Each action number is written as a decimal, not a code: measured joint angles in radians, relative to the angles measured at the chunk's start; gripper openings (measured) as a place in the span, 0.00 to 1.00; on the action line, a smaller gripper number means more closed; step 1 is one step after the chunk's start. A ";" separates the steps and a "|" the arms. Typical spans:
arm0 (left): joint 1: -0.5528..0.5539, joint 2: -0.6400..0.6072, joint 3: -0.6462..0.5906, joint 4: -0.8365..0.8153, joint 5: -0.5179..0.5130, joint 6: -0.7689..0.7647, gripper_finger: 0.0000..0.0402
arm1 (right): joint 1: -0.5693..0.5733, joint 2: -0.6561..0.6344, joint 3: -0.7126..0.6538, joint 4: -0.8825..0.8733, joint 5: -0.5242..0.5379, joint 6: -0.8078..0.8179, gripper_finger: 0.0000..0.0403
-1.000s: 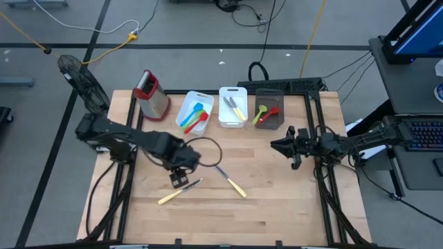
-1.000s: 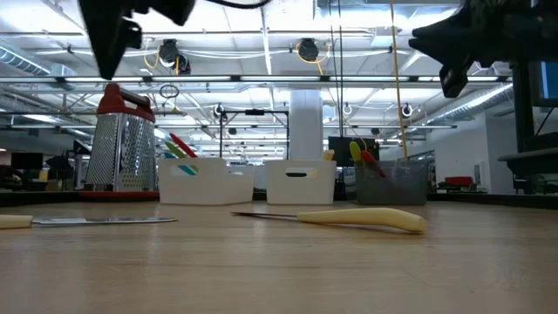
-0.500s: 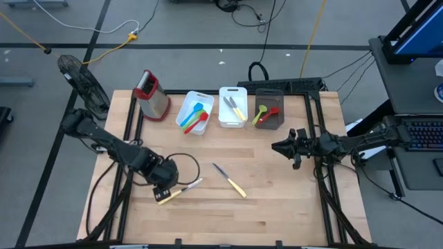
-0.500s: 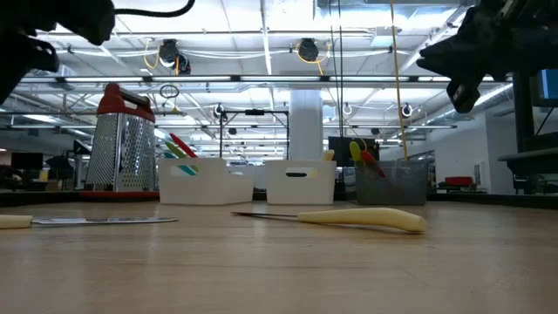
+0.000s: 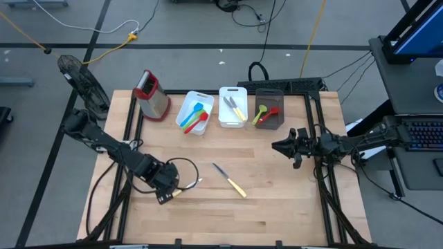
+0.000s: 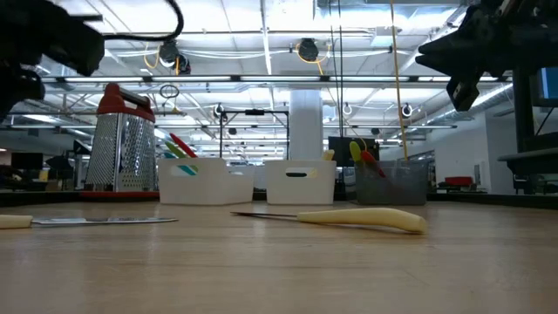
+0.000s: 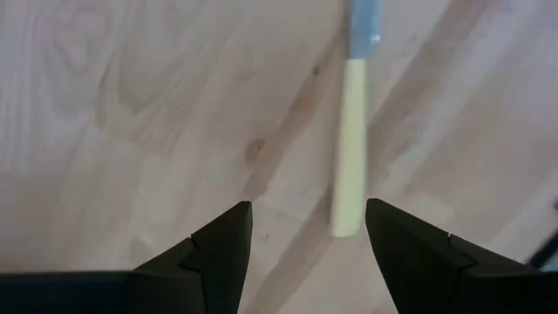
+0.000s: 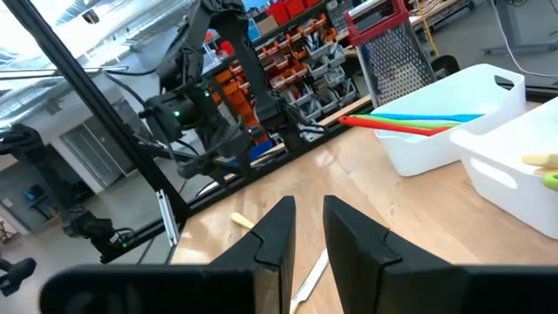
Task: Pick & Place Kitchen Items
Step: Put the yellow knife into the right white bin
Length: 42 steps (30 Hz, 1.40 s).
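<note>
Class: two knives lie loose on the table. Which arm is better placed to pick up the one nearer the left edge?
Left. The left gripper hangs open right over that knife, fingers either side of its handle end; the right gripper waits far across the table.

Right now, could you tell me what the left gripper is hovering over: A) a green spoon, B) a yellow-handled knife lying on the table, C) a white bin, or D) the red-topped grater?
B: the left gripper is open, with the pale yellow handle of a knife lying on the bare wooden table between its fingers.
</note>
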 joint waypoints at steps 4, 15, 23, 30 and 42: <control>-0.009 0.000 -0.038 0.069 0.000 -0.017 0.57 | 0.000 0.000 0.000 0.000 0.003 0.001 0.13; -0.040 0.005 -0.053 0.158 -0.069 -0.064 0.57 | 0.000 0.000 0.000 0.000 0.003 0.024 0.14; -0.076 0.139 -0.053 0.165 -0.014 -0.055 0.57 | 0.000 0.000 0.000 0.000 0.004 0.024 0.14; -0.091 0.250 -0.046 0.199 0.020 -0.050 0.57 | 0.000 0.000 0.000 0.000 0.004 0.024 0.14; -0.100 0.270 -0.047 0.262 0.011 -0.058 0.57 | 0.000 0.004 0.000 0.021 0.010 0.032 0.14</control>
